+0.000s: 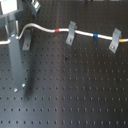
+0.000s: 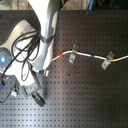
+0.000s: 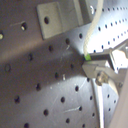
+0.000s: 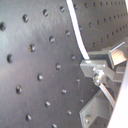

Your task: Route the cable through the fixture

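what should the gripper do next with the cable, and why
Probably press the held end into the third clip, where the gripper already is. In the first exterior view the cable already runs through the middle clip and the clip on the first exterior view's right, while the first wrist view seems to show the gripper pinching it.

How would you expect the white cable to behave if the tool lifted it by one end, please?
The cable would probably flop: it already curves loosely across the board between clips. It looks thin, so likely light. Threaded at the clips, it may drag rather than lift freely.
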You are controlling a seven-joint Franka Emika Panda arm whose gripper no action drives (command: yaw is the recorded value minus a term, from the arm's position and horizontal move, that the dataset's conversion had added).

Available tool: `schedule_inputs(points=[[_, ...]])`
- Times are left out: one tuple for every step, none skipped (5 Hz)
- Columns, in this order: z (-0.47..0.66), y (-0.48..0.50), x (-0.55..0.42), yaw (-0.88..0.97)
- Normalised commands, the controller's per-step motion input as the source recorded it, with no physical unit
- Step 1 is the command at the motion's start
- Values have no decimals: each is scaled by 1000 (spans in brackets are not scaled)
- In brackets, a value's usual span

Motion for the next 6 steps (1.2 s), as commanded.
schedule_inputs(points=[[-188, -221, 275, -211], [-1, -26, 90, -49], [69, 31, -18, 0], [55, 55, 90, 377], [34, -21, 12, 906], [43, -32, 14, 960]])
